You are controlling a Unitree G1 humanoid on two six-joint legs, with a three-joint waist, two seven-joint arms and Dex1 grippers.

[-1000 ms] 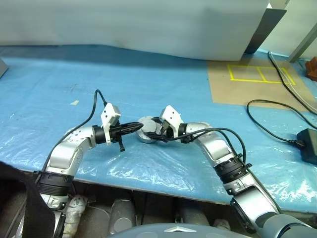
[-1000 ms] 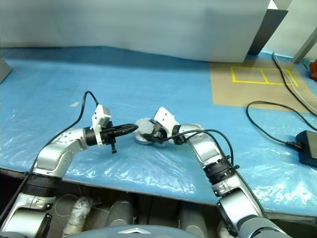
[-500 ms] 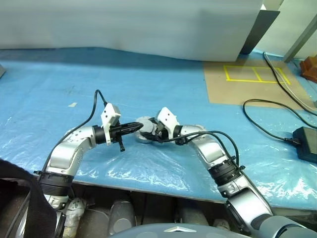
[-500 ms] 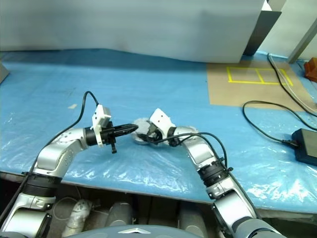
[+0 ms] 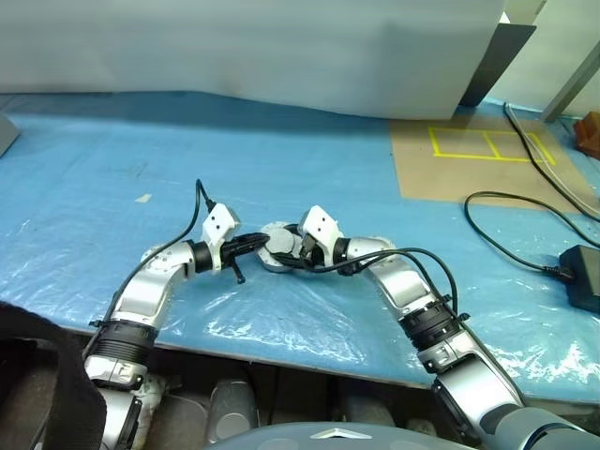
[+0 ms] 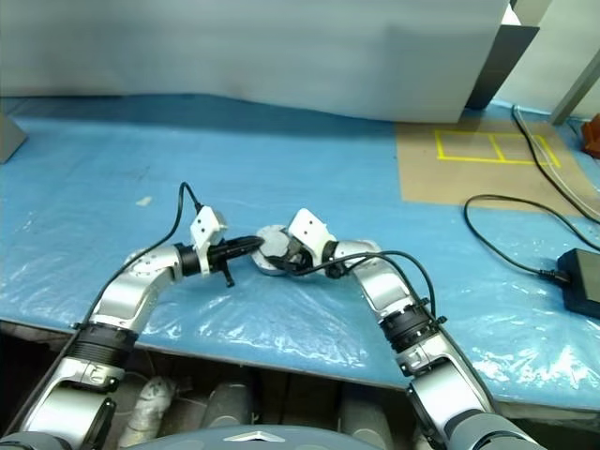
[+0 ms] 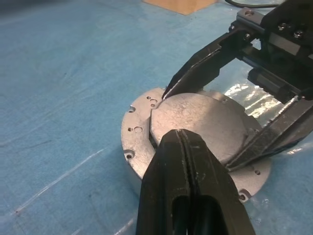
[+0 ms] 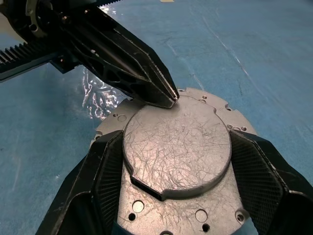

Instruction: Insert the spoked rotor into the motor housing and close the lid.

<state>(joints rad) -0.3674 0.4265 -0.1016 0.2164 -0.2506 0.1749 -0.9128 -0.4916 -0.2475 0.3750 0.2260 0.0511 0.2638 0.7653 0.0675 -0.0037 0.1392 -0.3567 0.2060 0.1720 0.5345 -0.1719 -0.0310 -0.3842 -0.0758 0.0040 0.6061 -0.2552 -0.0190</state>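
Blue plastic sheeting covers our table, with both arms meeting over the motor housing near its front edge.

We straddle the raised round lid with our right gripper, its fingers spread wide against the lid's two sides, while our left gripper, pinched fully closed, presses its tip on the lid's edge. The spoked rotor is presumably under the lid. If our closed tip pushes off-centre, we judge the lid may tilt, jam, or slide the housing across the slick sheeting.
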